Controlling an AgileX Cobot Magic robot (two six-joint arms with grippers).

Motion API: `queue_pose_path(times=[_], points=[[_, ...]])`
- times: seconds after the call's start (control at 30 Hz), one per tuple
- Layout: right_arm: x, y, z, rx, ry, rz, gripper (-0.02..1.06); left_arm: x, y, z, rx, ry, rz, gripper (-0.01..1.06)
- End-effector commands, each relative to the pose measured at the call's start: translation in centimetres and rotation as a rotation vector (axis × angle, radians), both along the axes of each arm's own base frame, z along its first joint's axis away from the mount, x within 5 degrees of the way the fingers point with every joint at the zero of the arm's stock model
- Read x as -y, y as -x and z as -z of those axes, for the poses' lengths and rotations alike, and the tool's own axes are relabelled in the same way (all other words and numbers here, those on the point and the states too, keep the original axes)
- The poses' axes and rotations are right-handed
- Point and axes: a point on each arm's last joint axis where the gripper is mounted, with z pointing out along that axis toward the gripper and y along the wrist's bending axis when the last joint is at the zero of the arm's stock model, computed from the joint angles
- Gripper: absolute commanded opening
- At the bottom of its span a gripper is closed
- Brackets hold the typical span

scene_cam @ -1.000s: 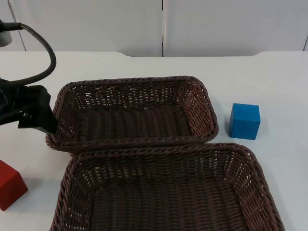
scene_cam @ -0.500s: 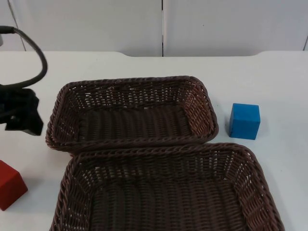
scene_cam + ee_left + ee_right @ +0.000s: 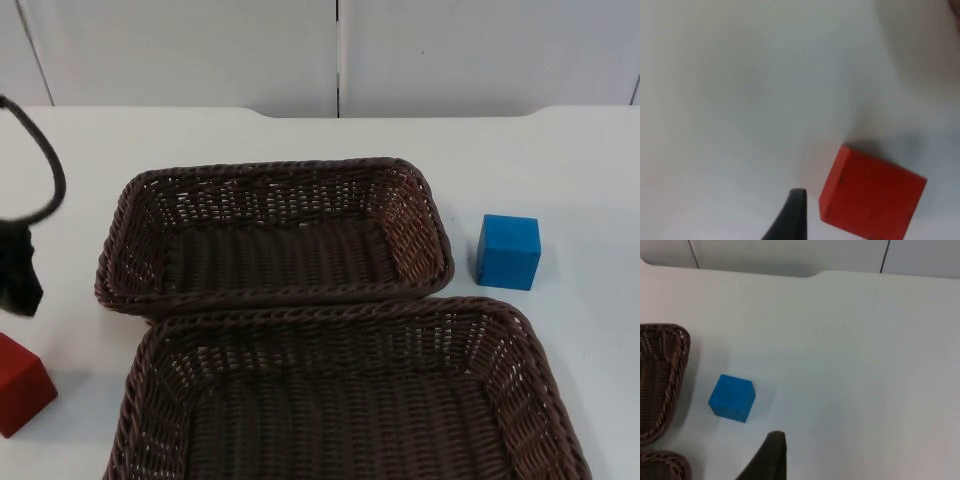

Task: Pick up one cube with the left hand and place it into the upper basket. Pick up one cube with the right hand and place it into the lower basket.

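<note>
Left tool (image 3: 18, 275) approaches the red cube (image 3: 22, 385); both baskets have no cube yet.
Next it must descend around the cube; I cannot tell if either tool is apart; the right arm waits near the blue cube (image 3: 508, 251).

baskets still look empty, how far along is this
Nothing is placed yet: the upper basket and lower basket hold no cube. In hand: the left gripper is above the red cube, which sits on the table by its fingertip in the left wrist view. Left to do: grasp and place it, then the blue cube; the right arm waits.
</note>
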Motion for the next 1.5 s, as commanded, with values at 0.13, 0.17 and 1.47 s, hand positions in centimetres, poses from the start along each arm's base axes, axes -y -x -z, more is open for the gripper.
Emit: queue_pose_path(times=[0.13,0.17,1.47], points=[[0.1,-0.1,-0.4,0.024,0.006,-0.001,1.05,-0.2,-0.5,2.7,-0.105,-0.035,0.078,0.87],[0.1,-0.1,-0.4,0.026,0.006,-0.001,1.05,-0.2,-0.6,3.2,-0.124,-0.038,0.090,0.87],[0.0,0.0,-0.4,0.015,-0.001,-0.001,1.05,-0.6,-1.5,9.5,-0.240,-0.069,0.055,0.00]])
